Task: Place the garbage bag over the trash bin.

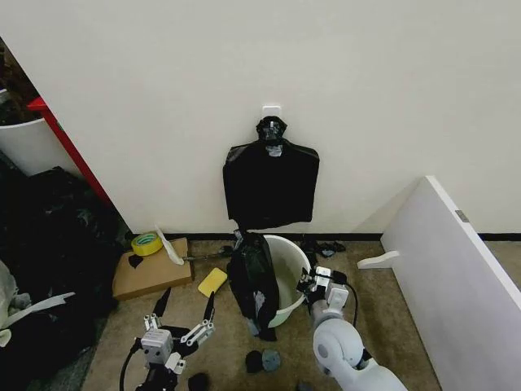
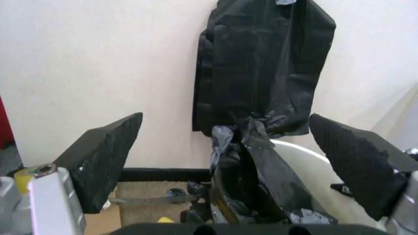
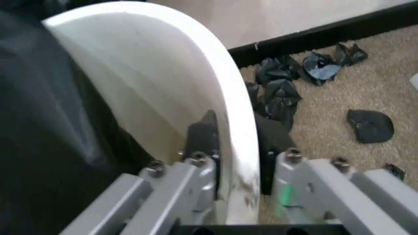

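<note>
We are opening the right gripper (image 3: pixel 235 166) to let go of the near right rim of the trash bin (image 1: pixel 295 259), one finger inside the cream wall and one outside, and the bin is standing on the carpet close to the wall. The left gripper (image 1: pixel 186 314) is hovering high to the left of the bin with its fingers (image 2: pixel 104 159) spread wide and nothing between them, aimed toward the garbage bag (image 1: pixel 252 281). The bag is draping limply over the bin's left rim, part of it hanging down the outside toward the floor and part slumping into the mouth; it is not yet stretched around the whole opening (the far and right stretches of rim are showing bare). To do this step well, we judge that the left gripper should be taking a single layer of the bag's edge rather than a bunched fold, then drawing it outward and over the bare rim while the bin is being kept from tipping or sliding. Thin plastic like this is likely to slip or cling, so a slow pull seems wise. Farther out, a flat black bundle (image 1: pixel 271 183) is hanging on the wall above the bin, a yellow sponge (image 1: pixel 212 282) and a cardboard piece (image 1: pixel 151 273) with a tape roll (image 1: pixel 146 243) are lying to the left, and dark scraps (image 3: pixel 281 81) are littering the carpet to the right.
</note>
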### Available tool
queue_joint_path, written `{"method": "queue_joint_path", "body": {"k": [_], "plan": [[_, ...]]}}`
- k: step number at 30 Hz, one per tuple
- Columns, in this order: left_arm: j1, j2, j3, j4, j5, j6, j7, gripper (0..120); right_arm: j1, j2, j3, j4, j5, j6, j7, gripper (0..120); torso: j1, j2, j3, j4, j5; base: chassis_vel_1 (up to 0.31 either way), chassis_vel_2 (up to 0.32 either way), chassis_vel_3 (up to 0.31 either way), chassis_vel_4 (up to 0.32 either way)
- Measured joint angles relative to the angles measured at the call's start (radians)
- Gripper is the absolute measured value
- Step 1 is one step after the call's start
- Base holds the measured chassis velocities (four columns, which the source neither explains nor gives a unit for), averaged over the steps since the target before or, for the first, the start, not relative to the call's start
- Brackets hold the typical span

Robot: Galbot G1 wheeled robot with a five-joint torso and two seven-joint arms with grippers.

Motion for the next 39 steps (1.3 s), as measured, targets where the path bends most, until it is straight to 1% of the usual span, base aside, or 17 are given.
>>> {"method": "queue_joint_path", "body": {"k": [3, 4, 6, 7, 10, 11, 14, 16, 17, 18, 22, 27, 29, 31, 33, 36, 39], "plan": [[-0.003, 0.001, 0.001, -0.002, -0.003, 0.006, -0.002, 100, -0.008, -0.016, 0.005, 0.025, -0.004, 0.000, -0.002, 31, 0.000, 0.000, 0.000, 0.0000, -0.0001, 0.000, 0.000, 0.000, 0.000], [-0.003, 0.001, 0.001, -0.002, -0.003, 0.006, -0.002, 100, -0.008, -0.016, 0.005, 0.025, -0.004, 0.000, -0.002, 31, 0.000, 0.000, 0.000, 0.0000, -0.0001, 0.000, 0.000, 0.000, 0.000], [-0.005, 0.002, 0.001, -0.004, -0.006, 0.010, -0.003, 100, -0.015, -0.026, 0.011, 0.044, -0.005, -0.001, -0.002, 38, 0.000, 0.000, 0.000, -0.0001, -0.0003, 0.000, 0.000, 0.000, 0.000], [-0.007, 0.005, -0.001, -0.006, -0.011, 0.015, -0.004, 100, -0.022, -0.034, 0.014, 0.057, -0.008, -0.001, -0.002, 45, 0.000, 0.000, 0.000, -0.0001, -0.0002, 0.000, 0.000, 0.000, 0.000], [-0.018, 0.014, -0.004, -0.010, -0.024, 0.040, -0.018, 100, -0.043, -0.048, 0.027, 0.083, -0.029, -0.001, -0.005, 56, 0.000, 0.000, 0.000, 0.0000, -0.0002, 0.000, 0.000, 0.000, 0.000], [-0.018, 0.014, -0.004, -0.010, -0.024, 0.040, -0.018, 100, -0.043, -0.048, 0.027, 0.083, -0.029, -0.001, -0.005, 56, 0.000, 0.000, 0.000, 0.0000, -0.0002, 0.000, 0.000, 0.000, 0.000], [-0.040, 0.023, 0.011, -0.010, -0.056, 0.088, -0.038, 100, -0.073, -0.058, 0.055, 0.109, -0.067, 0.009, -0.019, 68, 0.000, 0.000, 0.000, 0.0000, -0.0002, 0.000, 0.000, 0.000, 0.000], [-0.072, 0.039, 0.038, -0.010, -0.093, 0.139, -0.049, 100, -0.103, -0.064, 0.083, 0.142, -0.086, 0.018, -0.030, 80, 0.000, 0.000, 0.000, 0.0001, -0.0002, 0.000, 0.000, 0.000, 0.000], [-0.072, 0.039, 0.038, -0.010, -0.093, 0.139, -0.049, 100, -0.103, -0.064, 0.083, 0.142, -0.086, 0.018, -0.030, 80, 0.000, 0.000, 0.000, 0.0001, -0.0002, 0.000, 0.000, 0.000, 0.000], [-0.093, 0.050, 0.049, -0.009, -0.109, 0.165, -0.054, 100, -0.120, -0.066, 0.098, 0.161, -0.092, 0.023, -0.040, 83, 0.000, 0.000, 0.000, -0.0002, -0.0003, 0.000, 0.000, 0.000, 0.000], [-0.189, 0.090, 0.081, 0.028, -0.190, 0.254, -0.065, 100, -0.175, -0.064, 0.141, 0.213, -0.132, 0.061, -0.076, 98, 0.000, 0.000, 0.000, -0.0002, -0.0004, 0.000, 0.000, 0.000, 0.000], [-0.241, 0.128, 0.101, 0.076, -0.264, 0.307, -0.057, 100, -0.223, -0.058, 0.150, 0.246, -0.221, 0.119, -0.112, 100, 0.000, 0.000, 0.000, -0.0007, -0.0006, 0.000, 0.000, 0.000, 0.000], [-0.247, 0.134, 0.102, 0.089, -0.290, 0.321, -0.052, 100, -0.228, -0.059, 0.137, 0.255, -0.243, 0.129, -0.128, 100, 0.000, 0.000, 0.000, 0.0005, -0.0001, 0.000, 0.000, 0.000, 0.000], [-0.254, 0.138, 0.105, 0.093, -0.302, 0.329, -0.052, 100, -0.232, -0.059, 0.134, 0.257, -0.251, 0.131, -0.132, 100, 0.000, 0.000, 0.000, 0.0006, -0.0001, 0.000, 0.000, 0.000, 0.000], [-0.283, 0.148, 0.110, 0.096, -0.345, 0.374, -0.056, 100, -0.241, -0.055, 0.131, 0.259, -0.266, 0.136, -0.136, 100, 0.000, 0.000, 0.000, -0.0003, -0.0006, 0.000, 0.000, 0.000, 0.000], [-0.330, 0.166, 0.115, 0.100, -0.388, 0.443, -0.081, 100, -0.247, -0.048, 0.135, 0.257, -0.272, 0.136, -0.136, 100, 0.000, 0.000, 0.000, -0.0001, -0.0002, 0.000, 0.000, 0.000, 0.000], [-0.354, 0.177, 0.117, 0.105, -0.406, 0.466, -0.091, 100, -0.252, -0.045, 0.139, 0.257, -0.276, 0.136, -0.135, 100, 0.000, 0.000, 0.000, -0.0002, -0.0004, 0.000, 0.000, 0.000, 0.000]]}}
